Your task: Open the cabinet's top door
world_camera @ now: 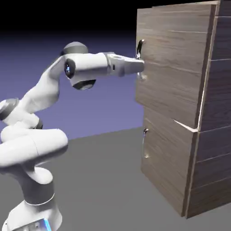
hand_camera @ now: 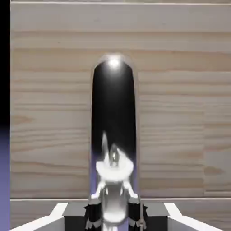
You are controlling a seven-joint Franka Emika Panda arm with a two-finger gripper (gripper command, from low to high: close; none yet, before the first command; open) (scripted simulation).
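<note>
In the exterior view, the cabinet [world_camera: 212,113] is standing at the exterior view's right, and the arm [world_camera: 90,65] is reaching toward its upper part. The top door [world_camera: 173,58] is forming the larger upper panel, directly above the lower door [world_camera: 164,158], which is carrying a small handle [world_camera: 145,143]. The claw [world_camera: 139,66] is closing around the curved metal handle [world_camera: 141,47] of the top door, with one finger on each side, gripping it. In the hand view, the handle is extending upward from between the fingertips [hand_camera: 155,216], its glossy surface showing dark above and bright below. Horizontal wood grain is filling the area behind the handle.
</note>
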